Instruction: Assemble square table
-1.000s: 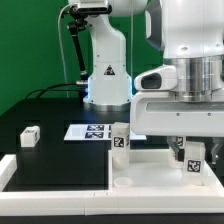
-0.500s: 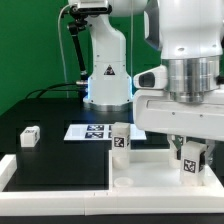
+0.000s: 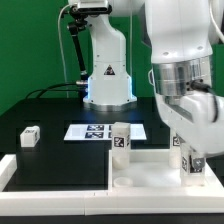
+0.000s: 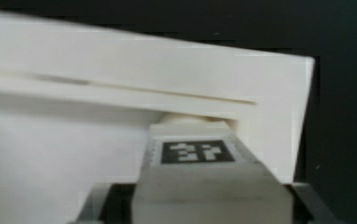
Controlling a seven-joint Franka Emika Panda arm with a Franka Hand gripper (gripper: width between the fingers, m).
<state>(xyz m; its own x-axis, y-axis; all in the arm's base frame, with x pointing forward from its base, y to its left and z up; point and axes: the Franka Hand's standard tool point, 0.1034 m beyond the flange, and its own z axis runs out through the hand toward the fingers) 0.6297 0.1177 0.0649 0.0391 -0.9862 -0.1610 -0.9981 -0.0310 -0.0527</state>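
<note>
In the exterior view, the nearest thing is a white frame wall, and behind it is the square table's white slab, lying flat at the front of the black tabletop, with a round raised socket showing at its near corner. Over the slab, near its near corner on the exterior view's right, the hand hangs from the tilted wrist and is closed on a tagged leg, which it holds upright, long axis vertical, with the tag facing the camera. The leg's lower end sits at the slab's surface near that right corner; whether it is seated in a socket or only resting there cannot be told from this view. The wrist view shows the same leg between the two fingers, its tip meeting a rounded boss on the slab directly below the hand. The next move therefore likely turns on that vertical line: leg axis straight over the socket.

Further back, a second leg stands upright at the slab's far edge. Beside it lies the marker board, and a third leg rests well apart on the exterior view's left.
</note>
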